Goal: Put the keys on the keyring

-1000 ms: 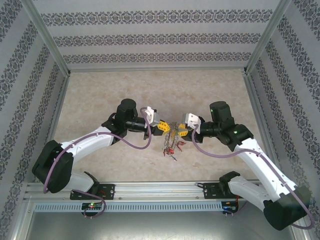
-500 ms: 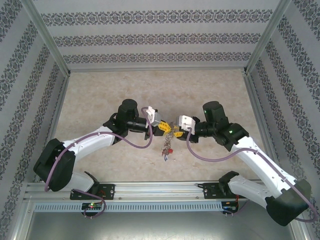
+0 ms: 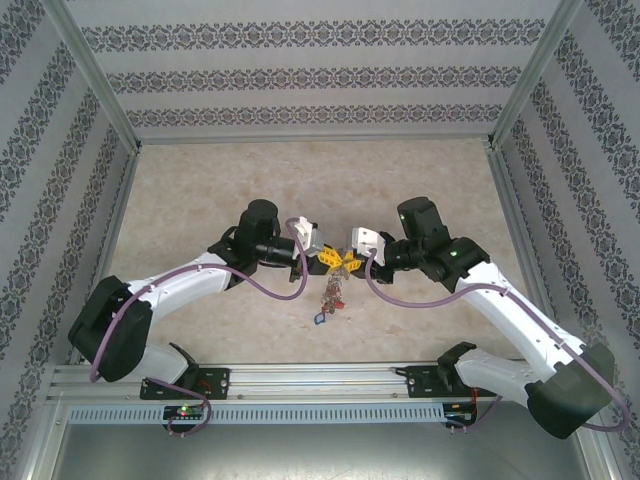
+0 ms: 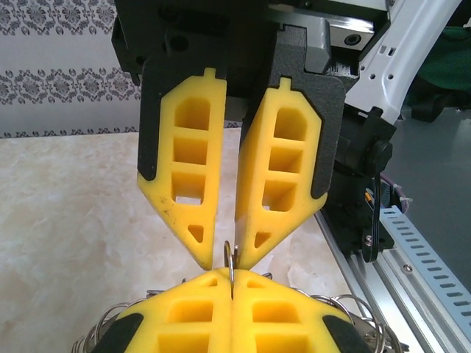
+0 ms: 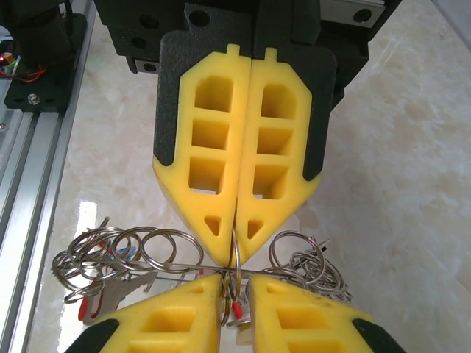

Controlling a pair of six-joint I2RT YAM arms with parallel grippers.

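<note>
Judging by how things lie, the threading is under way rather than finished. The small silvery metal keys with red and blue plastic tags (image 3: 329,297) dangle in one tangled bunch from the thin grey steel-wire keyring (image 5: 235,252), which is held in the air over the middle of the pale marbled tabletop (image 3: 200,190). Whether any key remains to be added I cannot tell.

The left gripper (image 3: 326,258) reaches in from 9 o'clock, its yellow pads pressed flat together on the ring wire. The right gripper (image 3: 351,263) reaches in from 3 o'clock and meets it tip to tip. A narrow gap shows between its pads with the wire inside, and I cannot tell whether they bite. The bunch hangs toward 6 o'clock from that meeting point.

Several smaller split rings (image 5: 151,246) loop beside the pinched wire, glossy and probably slippery. The pads are hollow-celled wedges, soft-looking, on black plastic backs.
</note>
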